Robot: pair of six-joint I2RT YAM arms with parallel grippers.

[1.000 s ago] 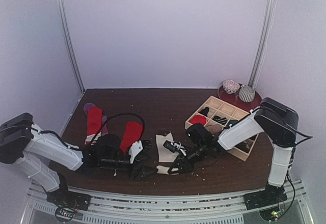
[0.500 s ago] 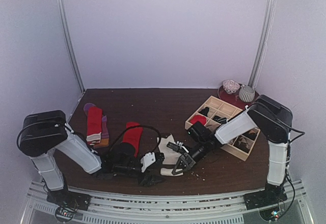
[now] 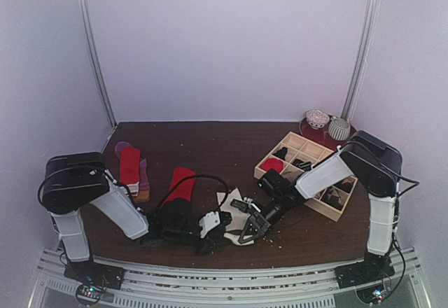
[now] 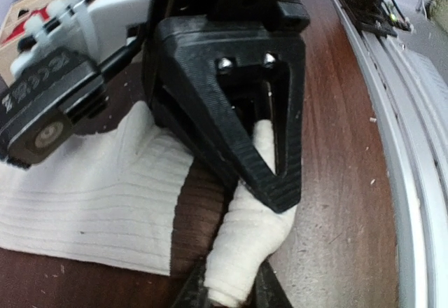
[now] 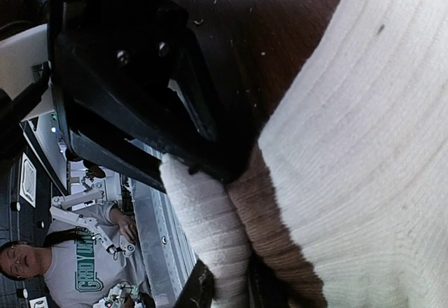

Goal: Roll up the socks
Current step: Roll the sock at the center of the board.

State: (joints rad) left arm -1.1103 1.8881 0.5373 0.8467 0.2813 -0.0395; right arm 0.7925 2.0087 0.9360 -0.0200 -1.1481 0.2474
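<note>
Dark wood desk (image 3: 210, 140), pale lilac walls, rail along the near edge. Both arms reach low to the near middle.

Cream sock (image 4: 91, 182): flat ribbed body on the desk, one end rolled up into a tight roll by the near edge.

Left tool (image 4: 231, 295): pressed together on the near end of that roll. Right tool (image 5: 227, 287): pinching the same roll from the opposite side. The two tools face each other nose to nose, almost touching.

Key relation: the roll's long axis runs straight from one tool to the other, and the sock's flat body lies off to the far side of it. Neither arm is nearer (both already grip). Judgement: any roll must turn about this shared line.

Hard to make out:
- In the top view the tools cover part of the sock.
- Toe or cuff in the pinch: cannot tell.
- Brown ribbed patch beside the roll: sock panel or desk, unclear.

Plain red sock (image 3: 180, 182) and red-and-purple sock (image 3: 130, 169) lie flat, well apart to the left. Wooden grid tray (image 3: 283, 143) to the right.
</note>
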